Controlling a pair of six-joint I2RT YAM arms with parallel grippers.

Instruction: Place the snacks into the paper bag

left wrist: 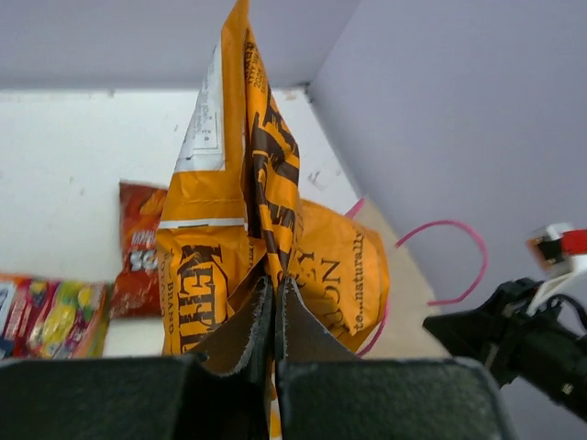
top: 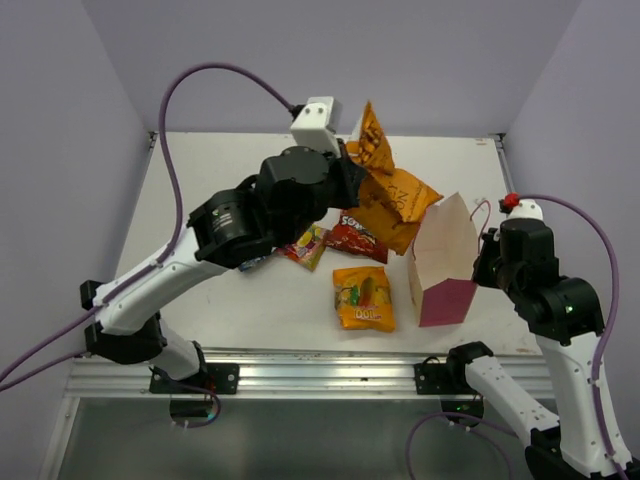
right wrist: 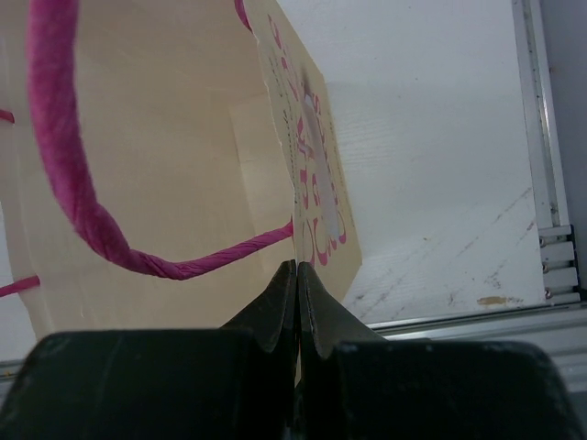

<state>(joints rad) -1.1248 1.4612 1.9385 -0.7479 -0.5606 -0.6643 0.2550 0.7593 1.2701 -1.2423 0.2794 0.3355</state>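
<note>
Honey bag (top: 400,198) aloft, pinched in left end effector (left wrist: 275,298) — right end effector (right wrist: 295,275) clamped on paper bag (top: 445,262)

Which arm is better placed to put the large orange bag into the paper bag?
Left. The left tool is shut on the large orange bag, beside the paper bag. The right tool is pinching the paper bag's wall.

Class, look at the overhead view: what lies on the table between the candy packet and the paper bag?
The red Doritos, seen in the top view, between candy packet and bag.
</note>
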